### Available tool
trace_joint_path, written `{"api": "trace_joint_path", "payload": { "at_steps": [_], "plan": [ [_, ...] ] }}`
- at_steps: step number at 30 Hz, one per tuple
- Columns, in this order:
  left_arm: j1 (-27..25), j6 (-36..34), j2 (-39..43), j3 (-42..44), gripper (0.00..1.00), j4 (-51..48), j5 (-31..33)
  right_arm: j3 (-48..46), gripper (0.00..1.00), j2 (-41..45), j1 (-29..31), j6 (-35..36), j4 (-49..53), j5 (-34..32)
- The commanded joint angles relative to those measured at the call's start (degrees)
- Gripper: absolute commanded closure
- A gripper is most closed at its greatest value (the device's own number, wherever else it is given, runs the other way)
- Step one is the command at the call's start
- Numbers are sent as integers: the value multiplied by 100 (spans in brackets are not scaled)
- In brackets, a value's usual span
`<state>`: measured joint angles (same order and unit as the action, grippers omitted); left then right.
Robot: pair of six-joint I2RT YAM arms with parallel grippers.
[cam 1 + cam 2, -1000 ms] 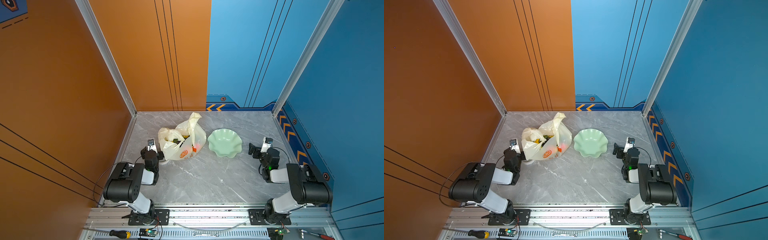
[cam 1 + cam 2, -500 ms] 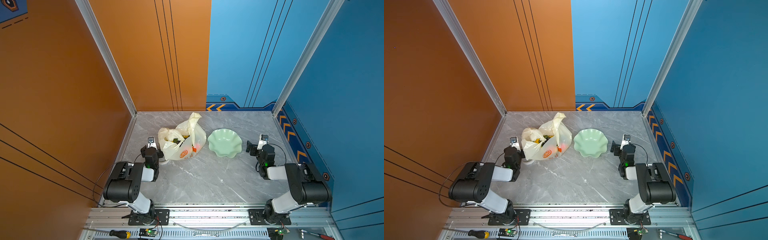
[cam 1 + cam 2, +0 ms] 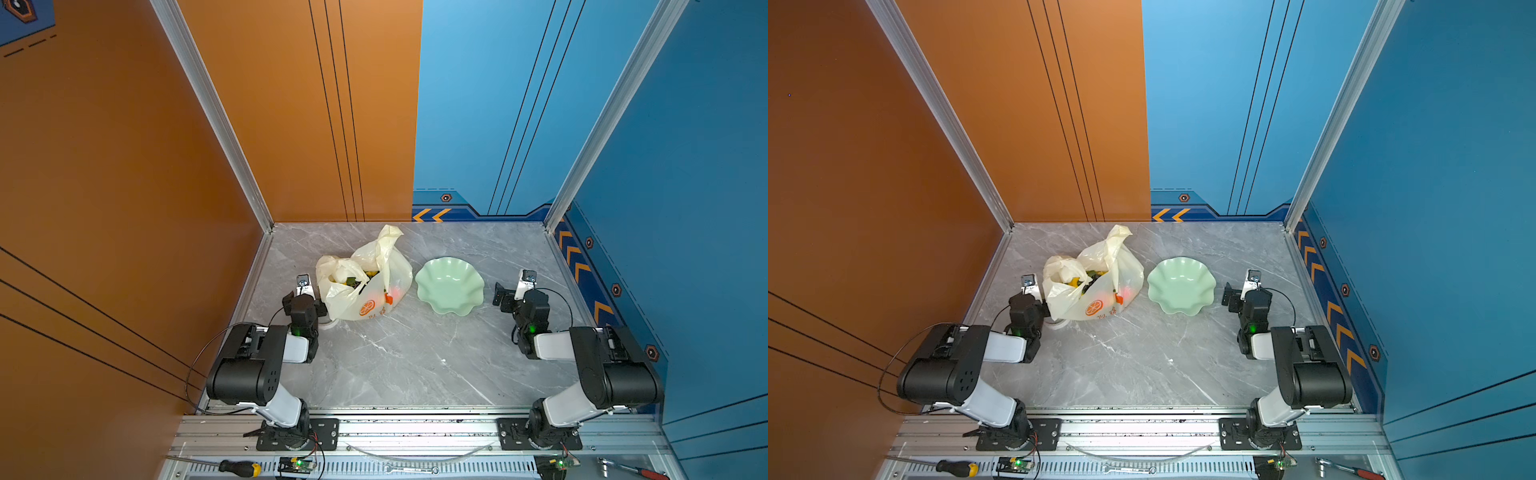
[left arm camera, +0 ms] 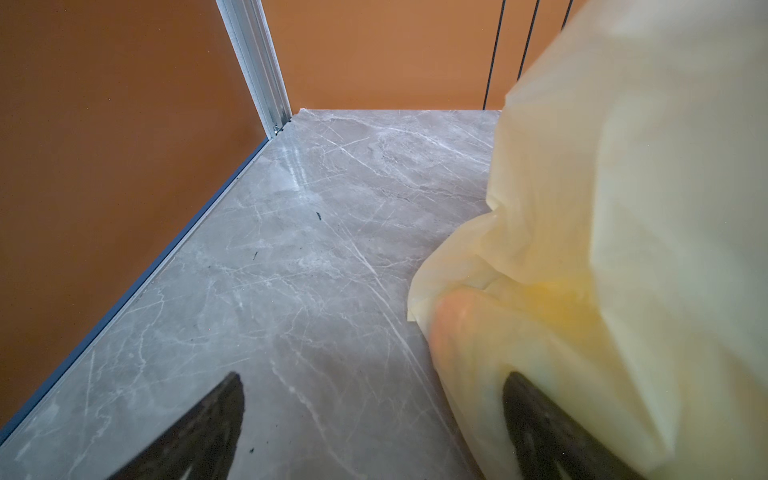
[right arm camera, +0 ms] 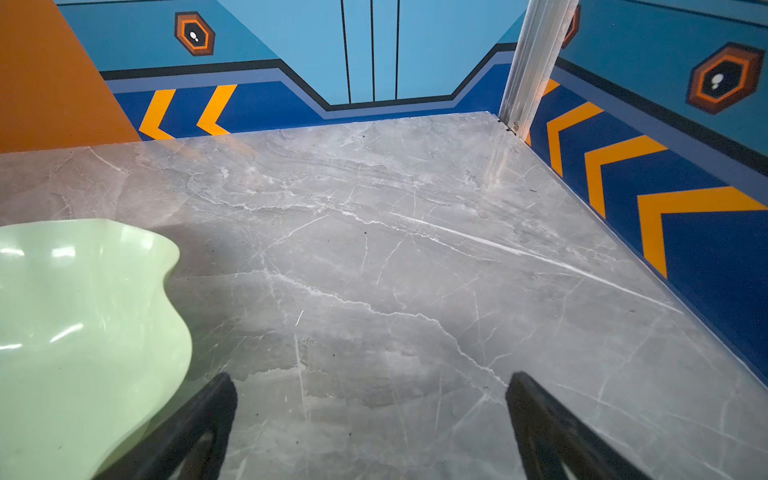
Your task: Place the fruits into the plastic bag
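- Here, in both top views, the plastic bag [image 3: 374, 286] sits on the grey table [image 3: 395, 357], left of the middle, with its mouth up. The fruits [image 3: 358, 280] are inside it: yellow, green and dark pieces show at the opening, and red shows through the film.
- A pale green dish [image 3: 449, 285] lies just beside the bag.
- The left gripper [image 3: 306, 293] is right at the bag's side. The right gripper [image 3: 508, 291] is near the dish, apart from it.
- Left wrist view: the jaws are spread wide and hold nothing. One finger [image 4: 536, 419] is in front of the bag's film, the other is over bare table.
- Right wrist view: the jaws are spread wide and empty over bare table, with the dish just beside one finger [image 5: 199, 419].
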<state>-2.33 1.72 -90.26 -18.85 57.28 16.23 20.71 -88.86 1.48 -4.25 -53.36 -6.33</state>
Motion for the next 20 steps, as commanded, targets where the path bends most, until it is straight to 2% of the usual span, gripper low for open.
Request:
{"api": "trace_joint_path", "payload": {
  "at_steps": [1,20],
  "plan": [
    [-31,-40,43,-119,2,-50,65,61,0,18,30,73,91,-157],
    [-31,-40,39,-120,2,-49,60,58,0,18,55,96,91,-174]
  ]
}}
